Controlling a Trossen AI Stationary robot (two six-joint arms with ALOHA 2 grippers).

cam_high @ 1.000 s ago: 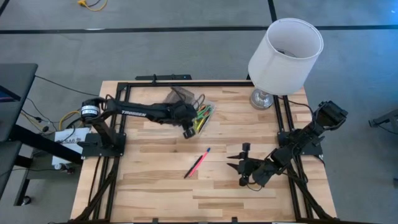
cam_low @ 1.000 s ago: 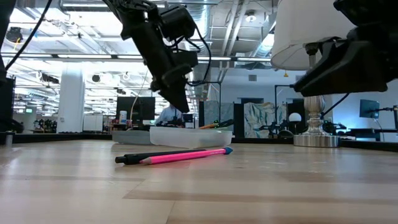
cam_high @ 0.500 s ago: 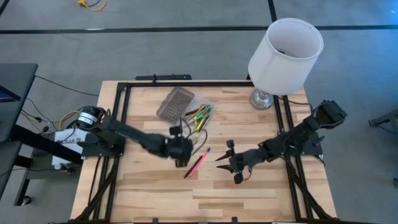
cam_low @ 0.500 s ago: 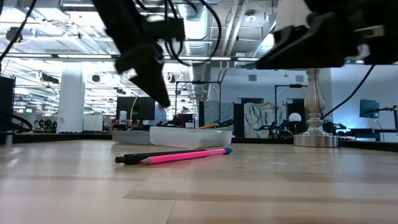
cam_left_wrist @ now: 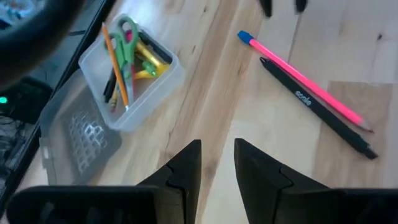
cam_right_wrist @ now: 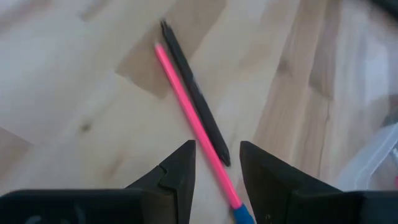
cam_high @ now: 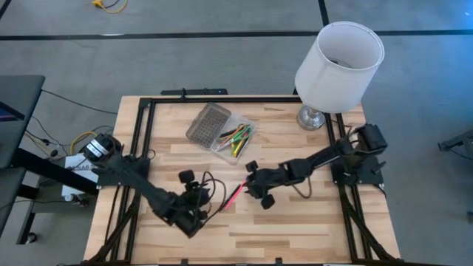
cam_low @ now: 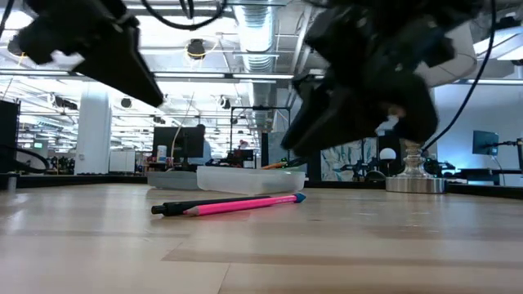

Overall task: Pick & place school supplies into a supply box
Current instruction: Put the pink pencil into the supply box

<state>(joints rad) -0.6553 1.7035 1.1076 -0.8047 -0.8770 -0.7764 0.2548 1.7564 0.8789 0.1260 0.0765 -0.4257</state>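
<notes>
Right gripper (cam_high: 256, 193), fingers parted and empty, is hovering just beside the pink pen (cam_high: 234, 195). Left gripper (cam_high: 198, 210), seemingly parted and empty, is waiting nearby.

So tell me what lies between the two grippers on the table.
In the high view, the pink pen and the dark pen beside it lie between the left gripper and the right gripper, on bare wood.
</notes>
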